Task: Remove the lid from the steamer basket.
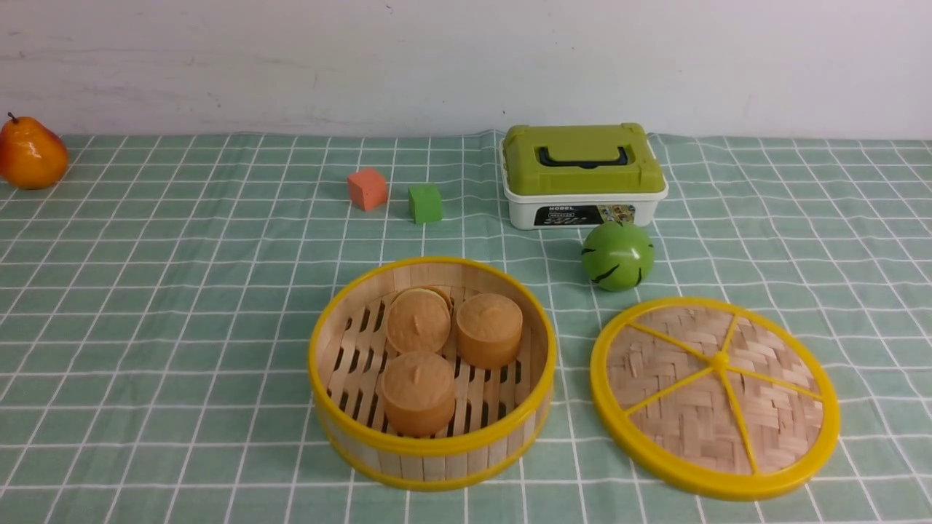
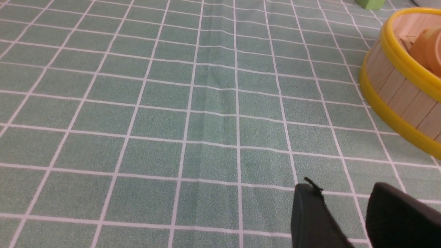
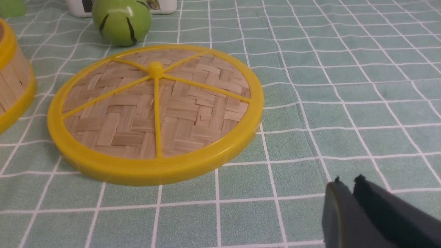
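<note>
At the upper left of the front view a pear [image 1: 30,153] is sitting at the edge of the checked tablecloth [image 1: 182,306], well clear of the work, which I judge is just clutter. Moving right, an orange cube [image 1: 367,188] and a green cube [image 1: 425,203] are resting side by side near the upper middle, also apart from everything else.

In the lower middle the steamer basket [image 1: 432,444] is standing open. Three round tan buns [image 1: 418,391] are sitting inside it on the slatted floor, close together, two at the back and one at the front. In the left wrist view the left gripper [image 2: 348,210] is hovering over bare cloth at the lower right of that picture, its dark fingers standing apart with a clear gap and nothing between them; the basket wall is showing at the right edge, well away from it.

Above and right of the basket, a white box with an olive-green top [image 1: 582,171] is sitting closed, so its contents are hidden. A green striped ball [image 1: 617,255] is resting just in front of it.

At the lower right the lid [image 1: 715,393] is lying flat on the cloth beside the basket, not touching it, so the task looks done. In the right wrist view the right gripper [image 3: 346,193] is sitting at the lower right, its fingers nearly together with only a thin slit, gripping nothing and clear of the lid's rim.
</note>
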Robot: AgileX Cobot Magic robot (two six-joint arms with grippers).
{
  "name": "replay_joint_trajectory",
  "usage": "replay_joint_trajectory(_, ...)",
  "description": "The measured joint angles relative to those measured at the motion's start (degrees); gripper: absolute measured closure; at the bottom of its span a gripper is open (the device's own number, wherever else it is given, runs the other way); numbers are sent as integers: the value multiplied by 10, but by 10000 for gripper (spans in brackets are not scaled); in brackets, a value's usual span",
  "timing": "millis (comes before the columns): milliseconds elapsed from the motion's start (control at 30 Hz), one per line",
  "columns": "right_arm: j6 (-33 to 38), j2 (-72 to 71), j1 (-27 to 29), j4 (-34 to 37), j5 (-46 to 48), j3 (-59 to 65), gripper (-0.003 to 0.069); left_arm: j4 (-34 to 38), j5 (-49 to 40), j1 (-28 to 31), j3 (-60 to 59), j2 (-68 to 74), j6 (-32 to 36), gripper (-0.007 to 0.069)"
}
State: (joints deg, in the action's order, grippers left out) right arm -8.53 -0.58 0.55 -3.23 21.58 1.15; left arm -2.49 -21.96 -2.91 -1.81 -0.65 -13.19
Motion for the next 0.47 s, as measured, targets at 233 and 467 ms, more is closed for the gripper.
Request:
replay_joint_trajectory(233,0,0,0,0,0,0,618,0,0,0,0,0,0,386)
replay_joint_trajectory(467,0,0,0,0,0,0,611,0,0,0,0,0,0,386)
